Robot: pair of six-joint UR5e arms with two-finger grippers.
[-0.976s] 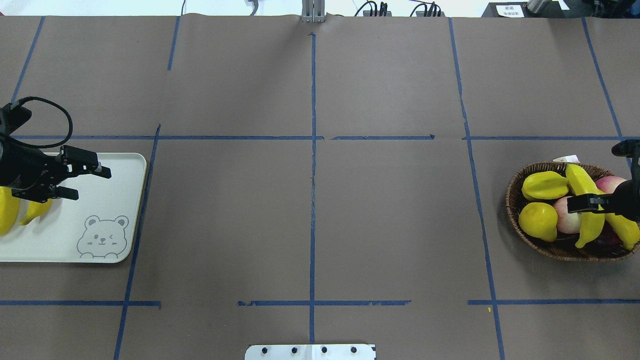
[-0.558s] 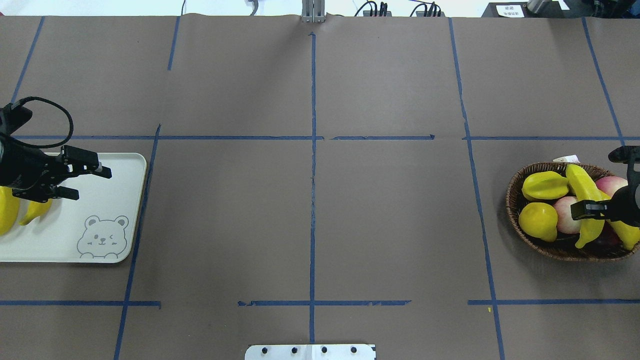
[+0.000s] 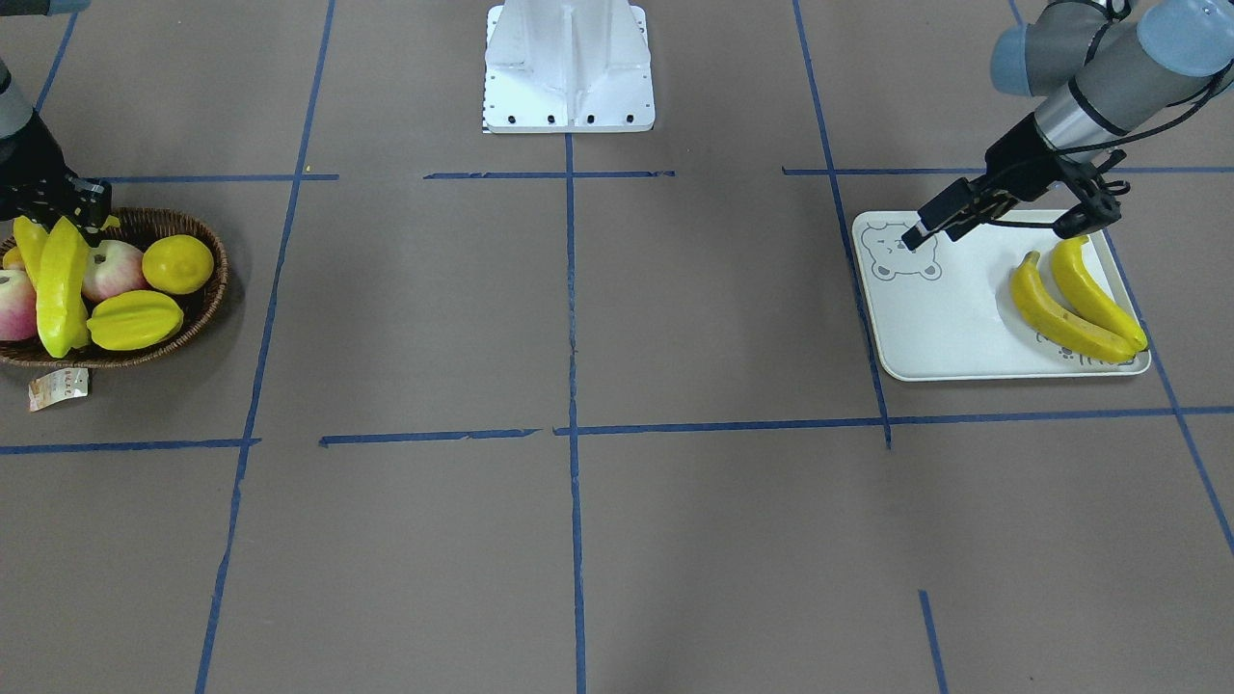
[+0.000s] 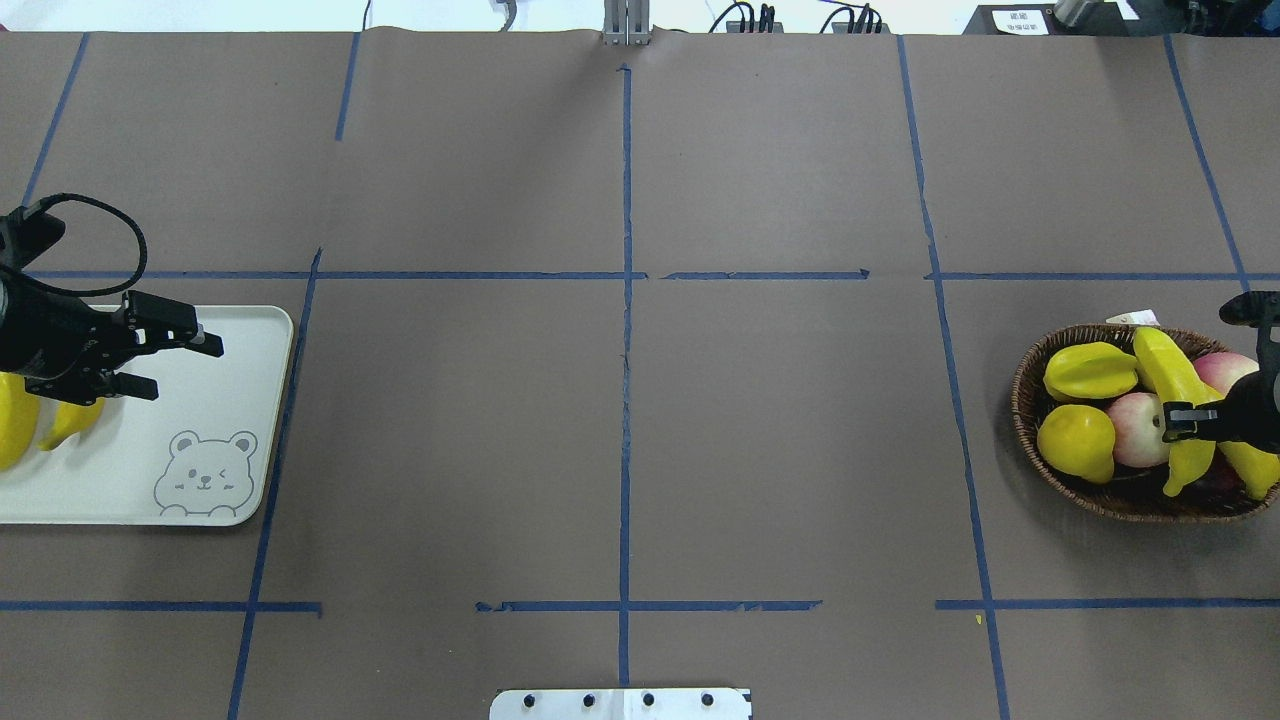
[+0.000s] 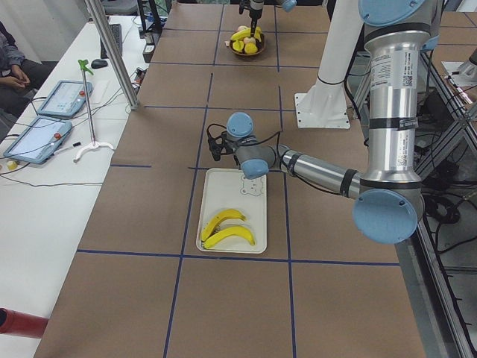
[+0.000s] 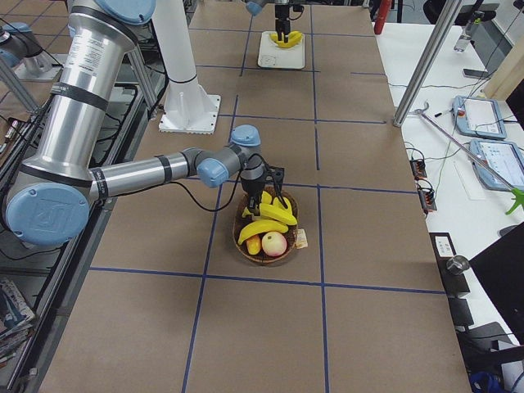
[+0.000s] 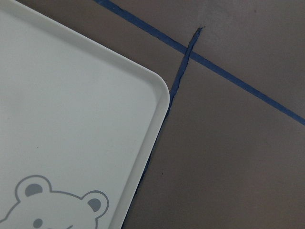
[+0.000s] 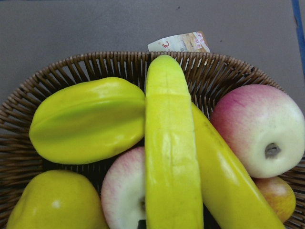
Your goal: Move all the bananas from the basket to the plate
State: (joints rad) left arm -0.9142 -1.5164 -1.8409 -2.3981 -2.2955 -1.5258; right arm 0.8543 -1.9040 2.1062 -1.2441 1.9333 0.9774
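Note:
The wicker basket (image 4: 1030,420) at the table's right holds two yellow bananas (image 4: 1160,370) (image 4: 1255,468). They fill the right wrist view, one (image 8: 171,152) lying over the other (image 8: 228,181). My right gripper (image 4: 1182,420) is low over the upper banana, its jaws closed on it. The pale bear-print plate (image 4: 200,440) at the left holds two bananas (image 3: 1060,313) (image 3: 1094,289). My left gripper (image 4: 175,368) hangs open and empty above the plate, beside those bananas.
The basket also holds a ridged starfruit (image 4: 1090,370), a yellow lemon (image 4: 1075,440) and two apples (image 4: 1135,430) (image 4: 1222,368). A paper tag (image 4: 1132,318) sticks out at its far rim. Blue tape lines cross the brown table. The robot's base plate (image 3: 569,67) is at mid-table.
My right gripper has closed on the upper banana in the basket. The left arm has not moved.

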